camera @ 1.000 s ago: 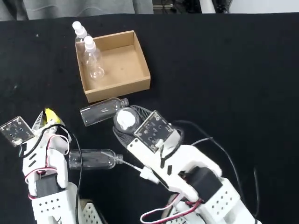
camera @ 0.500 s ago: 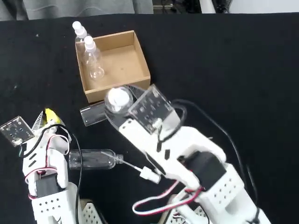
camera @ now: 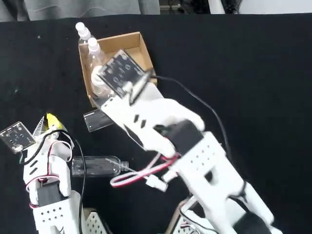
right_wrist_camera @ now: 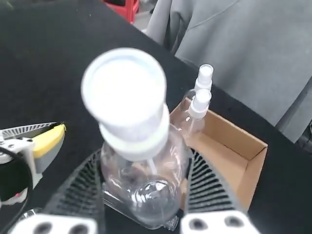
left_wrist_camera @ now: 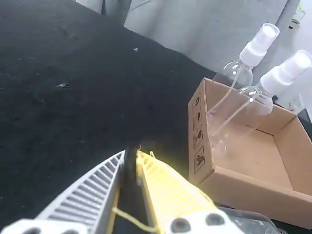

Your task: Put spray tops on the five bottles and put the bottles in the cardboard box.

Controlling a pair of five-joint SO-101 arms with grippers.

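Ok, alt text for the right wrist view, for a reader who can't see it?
The right gripper grips a clear bottle with a white spray top, close to the camera. Beyond it sits the open cardboard box, with two capped bottles standing at its far end.

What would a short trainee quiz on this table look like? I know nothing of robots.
1. True or false: the right hand is empty.
2. How many bottles lie on their sides on the black table? A) one B) two C) four
3. What do the two standing bottles at the cardboard box wear on their necks?

Key:
1. False; it is shut on a capped bottle.
2. B: a lying bottle beside the left arm, and another partly under the right arm.
3. White spray tops.
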